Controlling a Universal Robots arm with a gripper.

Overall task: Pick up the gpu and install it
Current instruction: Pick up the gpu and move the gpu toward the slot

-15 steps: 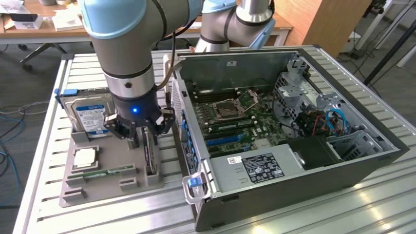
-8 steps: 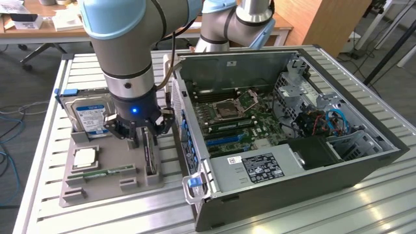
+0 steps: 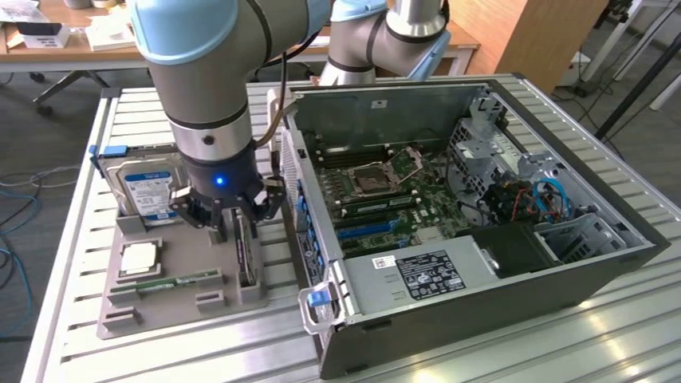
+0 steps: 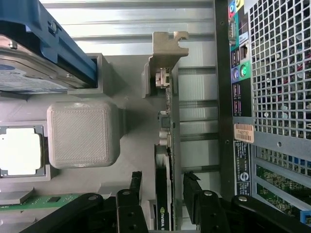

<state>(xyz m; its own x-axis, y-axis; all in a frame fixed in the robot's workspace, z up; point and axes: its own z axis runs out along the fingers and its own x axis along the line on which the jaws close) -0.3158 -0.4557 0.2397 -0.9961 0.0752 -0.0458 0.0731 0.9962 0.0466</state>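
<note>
A grey moulded tray (image 3: 175, 307) on the slatted metal tabletop (image 3: 75, 239) holds a hard drive (image 3: 149, 187) with a blue-and-white label, a processor chip (image 3: 140, 257), a green memory stick (image 3: 175, 282) and the gpu (image 4: 167, 141). The gpu stands on edge in its slot at the tray's side nearest the open computer case (image 3: 553, 275). The hand (image 4: 164, 179) is spread, its black fingers (image 4: 192, 194) straddling the card with gaps on both sides. In the case lie a motherboard (image 3: 378, 187) and a power supply (image 3: 420, 271) with a black-and-white label too small to read. A wooden desk (image 3: 64, 49) stands behind.
</note>
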